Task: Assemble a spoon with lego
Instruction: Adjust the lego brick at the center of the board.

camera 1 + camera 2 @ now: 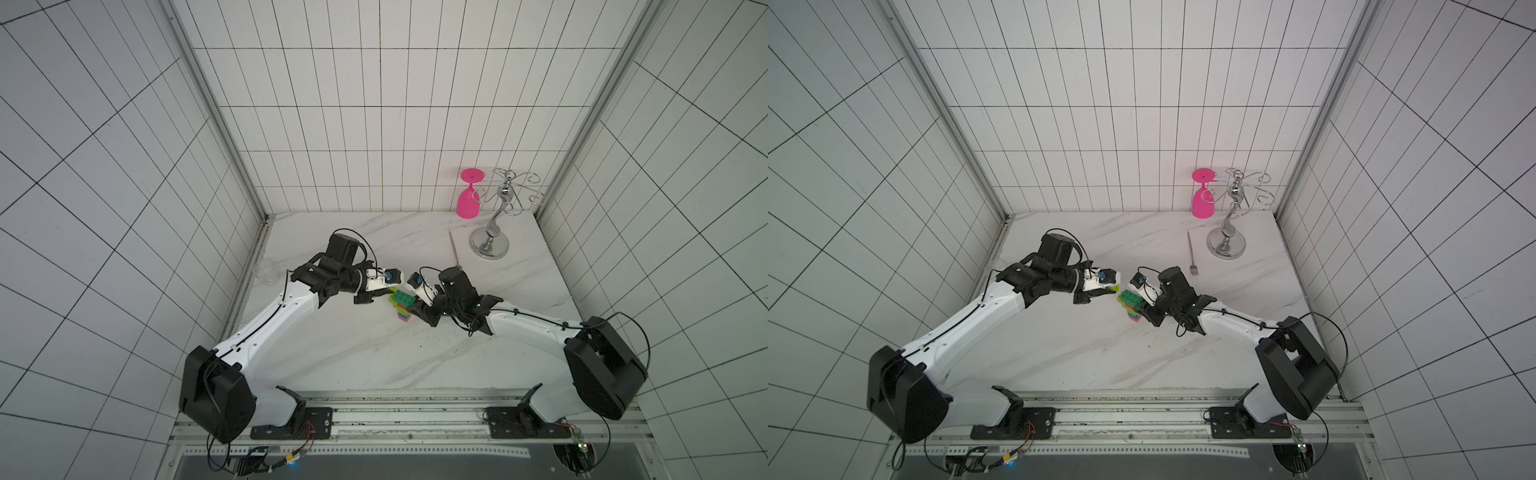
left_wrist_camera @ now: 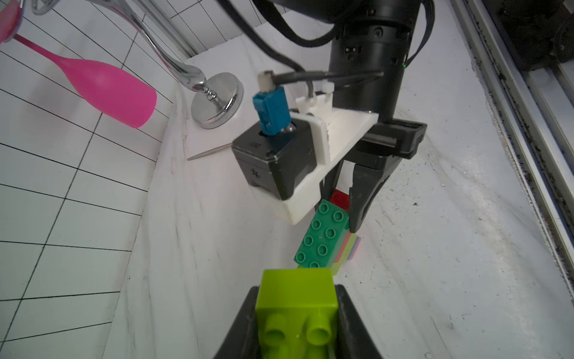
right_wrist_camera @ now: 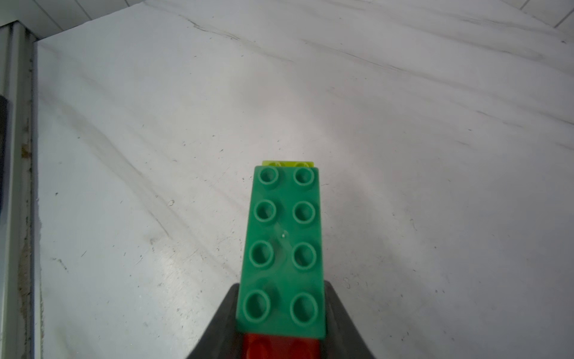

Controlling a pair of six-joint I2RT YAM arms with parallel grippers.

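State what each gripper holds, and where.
Left gripper: lime-green brick, by its two sides. Right gripper: the spoon, across the sides at its red end.

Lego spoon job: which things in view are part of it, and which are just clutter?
Job:
- left hand, shut on lime-green brick
- right hand, shut on part-built spoon

Lying about:
- fork, flat on the table
- pink glass, hanging upside down
- metal rack, holding that glass
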